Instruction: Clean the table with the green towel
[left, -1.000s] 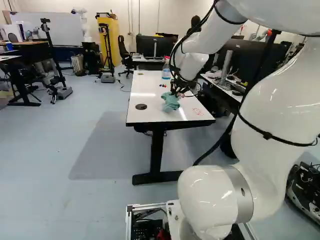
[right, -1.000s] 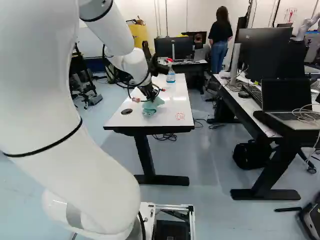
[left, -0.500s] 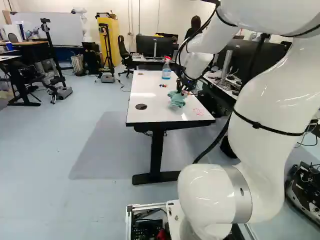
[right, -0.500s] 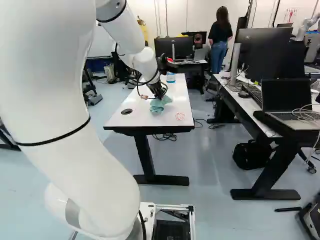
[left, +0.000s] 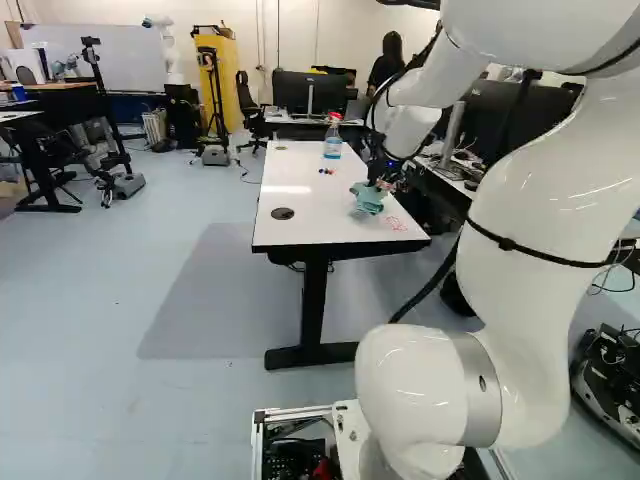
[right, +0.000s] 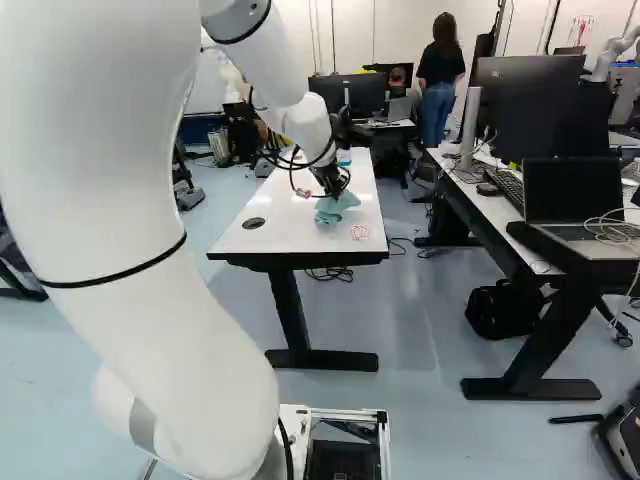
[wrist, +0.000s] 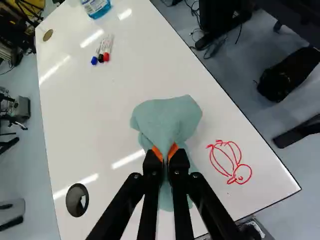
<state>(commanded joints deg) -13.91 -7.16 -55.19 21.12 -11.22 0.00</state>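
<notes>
My gripper (left: 377, 181) is over the white table (left: 300, 225) toward its right edge. In the wrist view the gripper (wrist: 166, 154) is shut on the green towel (wrist: 167, 117), pinching its middle between the orange pads. The cloth spreads ahead of the fingers and hangs down beneath them; whether it touches the tabletop I cannot tell. A red marker drawing (wrist: 230, 162) lies on the table beside the towel, apart from it, near the table's corner.
Several markers (wrist: 103, 50) lie farther along the table, and beyond them stands a spray bottle (left: 333, 138). A round black grommet (left: 283, 213) is set near the left edge. A desk with monitors and a laptop (right: 575, 200) stands to the right.
The arm has swung right over the table, carrying the towel in the shut gripper nearer to the red drawing's side. The base has not moved.
</notes>
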